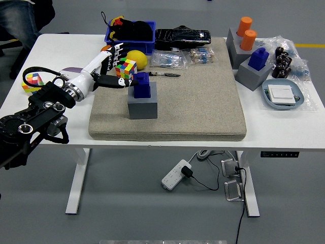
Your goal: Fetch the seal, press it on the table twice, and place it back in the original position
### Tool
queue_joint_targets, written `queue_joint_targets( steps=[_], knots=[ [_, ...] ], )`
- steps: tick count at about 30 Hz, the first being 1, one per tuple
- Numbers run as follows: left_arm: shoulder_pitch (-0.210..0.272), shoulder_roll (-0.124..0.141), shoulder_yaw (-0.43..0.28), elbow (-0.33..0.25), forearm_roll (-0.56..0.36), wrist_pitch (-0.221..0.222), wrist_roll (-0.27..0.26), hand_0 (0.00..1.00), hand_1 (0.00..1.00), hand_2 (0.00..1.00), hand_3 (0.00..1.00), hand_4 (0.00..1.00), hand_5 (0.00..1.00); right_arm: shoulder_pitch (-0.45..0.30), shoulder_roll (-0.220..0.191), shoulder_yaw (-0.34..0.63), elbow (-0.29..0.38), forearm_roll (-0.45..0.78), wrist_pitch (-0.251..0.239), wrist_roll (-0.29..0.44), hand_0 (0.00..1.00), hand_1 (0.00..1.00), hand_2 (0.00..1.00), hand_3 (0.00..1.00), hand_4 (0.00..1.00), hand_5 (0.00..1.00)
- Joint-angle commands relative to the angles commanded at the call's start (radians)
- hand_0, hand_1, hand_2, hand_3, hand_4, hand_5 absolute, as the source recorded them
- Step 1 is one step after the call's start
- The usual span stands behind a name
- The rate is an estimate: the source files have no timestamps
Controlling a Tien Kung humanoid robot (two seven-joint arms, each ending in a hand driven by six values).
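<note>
The scene belonged to the fetching step: the dark blue, block-shaped seal (141,85) stood upright, seated in the top of a grey cube-shaped holder (142,107) resting on the left part of the beige felt mat (203,101) that covered much of the white table (61,137). The robot's left hand (114,66), white-backed with black fingers, reached in from the left; its fingers were spread and relaxed, clamped on nothing, with the black thumb (122,81) extended toward the seal's left side, close beside it, though contact could not be confirmed from this view. A multicoloured puzzle cube (126,67) sat on the mat's edge just behind the hand, with a yellow lemon-like fruit (137,59) behind it. A second, similar blue seal (259,57) stood in its own grey holder (252,75) at the right of the table, well apart from the hand. The right hand did not appear in view. Judged from this arrangement, no stamping had yet been done. The next move would call for closing thumb and fingers on opposite faces of the seal, then lifting it straight up out of the holder without tipping the holder or nudging the puzzle cube.
</note>
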Motion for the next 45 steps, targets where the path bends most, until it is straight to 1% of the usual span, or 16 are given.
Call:
queue_joint_targets(
  steps=[3, 4, 9, 10, 15, 16, 21, 22, 27, 28, 32, 33, 34, 39, 40, 45],
  knots=[
    [-0.005, -0.012, 0.015, 0.026, -0.001, 0.002, 0.000, 0.908, 0.972, 0.983, 0.976, 0.998, 0.002, 0.000, 0.000, -0.001, 0.000, 0.000, 0.000, 0.000, 0.861, 0.794, 0.764, 0.760, 0.814, 0.523],
    [-0.007, -0.018, 0.025, 0.042, -0.005, 0.001, -0.002, 0.893, 0.921, 0.904, 0.844, 0.998, 0.002, 0.000, 0.000, -0.002, -0.001, 0.000, 0.000, 0.000, 0.861, 0.794, 0.764, 0.759, 0.814, 0.524],
    [-0.012, -0.034, 0.052, 0.085, -0.017, 0.006, -0.009, 0.893, 0.921, 0.904, 0.844, 0.998, 0.002, 0.001, 0.002, -0.006, -0.001, 0.001, 0.001, 0.000, 0.861, 0.794, 0.764, 0.759, 0.814, 0.524],
    [-0.013, -0.036, 0.055, 0.091, -0.018, 0.008, -0.010, 0.877, 0.882, 0.842, 0.763, 0.998, 0.002, 0.001, 0.002, -0.006, 0.000, 0.002, 0.001, 0.000, 0.861, 0.793, 0.764, 0.761, 0.815, 0.524],
    [-0.017, -0.048, 0.070, 0.119, -0.025, 0.016, -0.019, 0.877, 0.882, 0.842, 0.763, 0.998, 0.002, 0.001, 0.002, -0.009, -0.001, 0.002, 0.001, 0.000, 0.861, 0.793, 0.764, 0.761, 0.815, 0.524],
    [-0.018, -0.051, 0.072, 0.121, -0.026, 0.016, -0.018, 0.857, 0.840, 0.783, 0.704, 0.998, 0.002, 0.001, 0.002, -0.009, -0.001, 0.002, 0.001, 0.000, 0.861, 0.792, 0.764, 0.761, 0.817, 0.524],
    [-0.024, -0.065, 0.088, 0.130, -0.030, 0.018, -0.015, 0.857, 0.840, 0.783, 0.704, 0.998, 0.002, 0.003, 0.002, -0.010, -0.001, 0.003, 0.001, 0.001, 0.861, 0.792, 0.764, 0.761, 0.817, 0.524],
    [-0.025, -0.069, 0.091, 0.134, -0.035, 0.018, -0.016, 0.842, 0.816, 0.770, 0.714, 0.998, 0.002, 0.004, 0.002, -0.011, -0.001, 0.003, 0.001, 0.001, 0.861, 0.793, 0.765, 0.762, 0.819, 0.524],
    [-0.030, -0.085, 0.101, 0.152, -0.055, 0.014, -0.013, 0.842, 0.816, 0.770, 0.714, 0.998, 0.002, 0.005, 0.001, -0.016, 0.001, 0.005, 0.002, 0.001, 0.861, 0.793, 0.765, 0.762, 0.819, 0.524],
    [-0.030, -0.088, 0.103, 0.155, -0.058, 0.014, -0.012, 0.831, 0.823, 0.789, 0.741, 0.987, 0.002, 0.004, 0.001, -0.017, 0.001, 0.005, 0.002, 0.001, 0.861, 0.793, 0.765, 0.763, 0.820, 0.522],
    [-0.030, -0.100, 0.105, 0.164, -0.079, 0.013, -0.013, 0.831, 0.823, 0.789, 0.741, 0.987, 0.002, 0.003, -0.001, -0.020, -0.001, 0.005, 0.002, 0.000, 0.861, 0.793, 0.765, 0.763, 0.820, 0.522],
    [-0.030, -0.102, 0.105, 0.164, -0.080, 0.013, -0.014, 0.831, 0.823, 0.789, 0.741, 0.987, 0.002, 0.003, -0.001, -0.021, -0.001, 0.005, 0.002, 0.000, 0.861, 0.793, 0.765, 0.763, 0.820, 0.522],
    [-0.030, -0.104, 0.105, 0.165, -0.081, 0.013, -0.013, 0.805, 0.806, 0.791, 0.751, 0.980, 0.002, 0.003, -0.001, -0.022, -0.001, 0.005, 0.002, 0.000, 0.861, 0.793, 0.765, 0.762, 0.826, 0.528],
    [-0.033, -0.115, 0.116, 0.170, -0.083, 0.012, -0.009, 0.805, 0.806, 0.791, 0.751, 0.980, 0.002, 0.005, -0.004, -0.028, 0.000, 0.006, 0.001, 0.001, 0.861, 0.793, 0.765, 0.762, 0.826, 0.528],
    [-0.033, -0.116, 0.118, 0.172, -0.083, 0.012, -0.008, 0.772, 0.769, 0.710, 0.738, 0.966, 0.002, 0.005, -0.004, -0.029, 0.001, 0.007, 0.001, 0.001, 0.861, 0.794, 0.767, 0.763, 0.833, 0.526],
    [-0.035, -0.123, 0.127, 0.177, -0.086, 0.015, -0.008, 0.772, 0.769, 0.710, 0.738, 0.966, 0.002, 0.005, -0.006, -0.034, 0.000, 0.007, 0.001, 0.000, 0.861, 0.794, 0.767, 0.763, 0.833, 0.526]
  ],
)
